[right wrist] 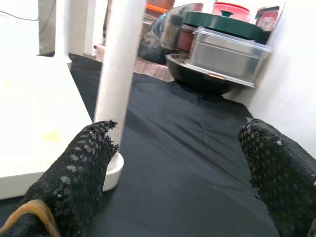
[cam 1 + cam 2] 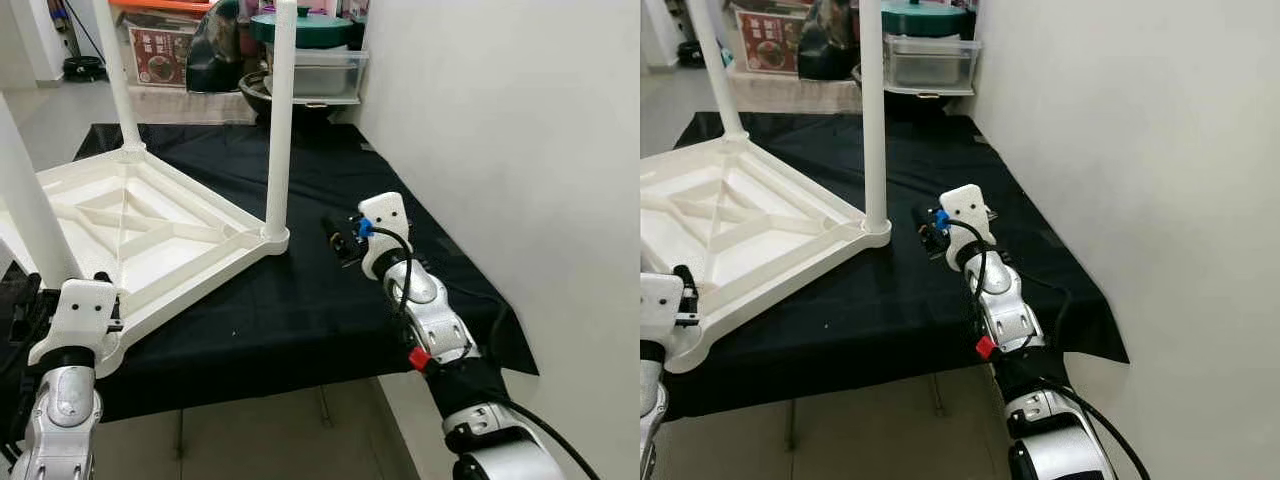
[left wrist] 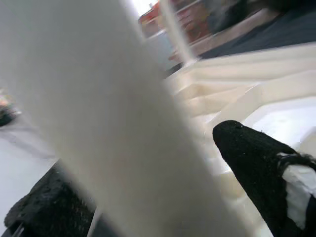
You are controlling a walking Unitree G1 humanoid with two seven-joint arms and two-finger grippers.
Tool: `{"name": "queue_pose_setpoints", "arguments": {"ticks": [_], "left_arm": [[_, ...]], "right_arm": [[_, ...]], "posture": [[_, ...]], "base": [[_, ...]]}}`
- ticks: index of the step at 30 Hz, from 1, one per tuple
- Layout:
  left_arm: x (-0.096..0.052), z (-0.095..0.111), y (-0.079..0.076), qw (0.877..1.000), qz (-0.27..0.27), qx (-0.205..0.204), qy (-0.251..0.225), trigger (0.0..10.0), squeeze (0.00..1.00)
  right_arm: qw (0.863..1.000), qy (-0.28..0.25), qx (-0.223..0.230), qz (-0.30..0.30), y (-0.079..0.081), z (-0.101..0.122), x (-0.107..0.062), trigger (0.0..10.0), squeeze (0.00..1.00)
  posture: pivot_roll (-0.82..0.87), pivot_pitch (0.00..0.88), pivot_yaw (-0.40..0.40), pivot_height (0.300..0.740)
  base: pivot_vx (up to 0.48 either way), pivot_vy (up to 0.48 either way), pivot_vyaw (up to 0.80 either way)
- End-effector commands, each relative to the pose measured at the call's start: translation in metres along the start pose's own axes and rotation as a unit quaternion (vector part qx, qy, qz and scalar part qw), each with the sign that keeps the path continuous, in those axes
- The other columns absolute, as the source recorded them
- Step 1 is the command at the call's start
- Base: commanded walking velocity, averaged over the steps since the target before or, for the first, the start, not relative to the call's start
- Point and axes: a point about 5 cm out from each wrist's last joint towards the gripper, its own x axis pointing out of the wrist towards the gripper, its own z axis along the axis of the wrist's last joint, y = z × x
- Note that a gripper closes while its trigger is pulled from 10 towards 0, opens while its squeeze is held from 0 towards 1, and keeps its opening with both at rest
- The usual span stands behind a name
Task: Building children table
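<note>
The white moulded-plastic children's table [image 2: 150, 235] lies upside down on a black cloth [image 2: 330, 300] spread over a raised table top, its ribbed underside up and its round white legs pointing up.

The left gripper [image 3: 148, 163] is open around the near white table leg [image 2: 25, 215]: that leg runs upright through the jaws, with one black finger [image 3: 256, 163] on either side of it, at the table's near corner.

The right gripper [image 1: 182, 173] is released, jaws spread wide with nothing between them. Ahead of them and just off to the left-finger side stands the corner leg [image 2: 280, 120], upright, its foot socket [image 2: 272, 238] near but not touching the finger. The right arm looks the nearer one to that leg.

Beyond the jaws, against the white wall [image 2: 520, 150], sit a clear plastic storage box [image 1: 229, 52] and a dark bowl [image 1: 197, 74].
</note>
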Motion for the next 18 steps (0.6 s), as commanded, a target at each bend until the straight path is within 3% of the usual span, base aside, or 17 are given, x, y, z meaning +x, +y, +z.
{"name": "queue_pose_setpoints", "arguments": {"ticks": [1, 2, 4, 6, 18], "left_arm": [[-0.003, 0.014, -0.020, 0.996, -0.068, -0.039, -0.040, 10.0, 0.00], [-0.003, 0.014, -0.020, 0.996, -0.068, -0.039, -0.040, 10.0, 0.00], [-0.009, 0.026, -0.036, 0.987, -0.132, -0.067, -0.069, 10.0, 0.00], [-0.010, 0.031, -0.041, 0.982, -0.152, -0.084, -0.076, 10.0, 0.00], [-0.009, 0.021, -0.032, 0.992, -0.104, -0.032, -0.061, 10.0, 0.00]], "right_arm": [[1.000, 0.007, 0.017, -0.006, -0.001, -0.002, -0.001, 10.0, 0.00], [1.000, 0.007, 0.017, -0.006, -0.001, -0.002, -0.001, 10.0, 0.00], [0.999, 0.011, 0.029, -0.011, -0.001, -0.004, -0.002, 10.0, 0.00], [0.999, 0.015, 0.034, -0.020, -0.002, -0.006, -0.003, 10.0, 0.00], [0.998, 0.033, 0.053, -0.027, 0.000, -0.013, -0.005, 10.0, 0.00]], "posture": [[0.14, 0.000, -0.141, 0.740], [0.14, 0.000, -0.141, 0.740], [0.14, 0.000, -0.139, 0.740], [0.14, 0.000, -0.137, 0.740], [0.15, 0.000, -0.139, 0.740]], "base": [[0.000, 0.000, 0.00], [0.000, 0.000, 0.00], [0.000, 0.000, 0.00], [0.000, 0.000, 0.00], [0.000, 0.000, 0.00]]}}
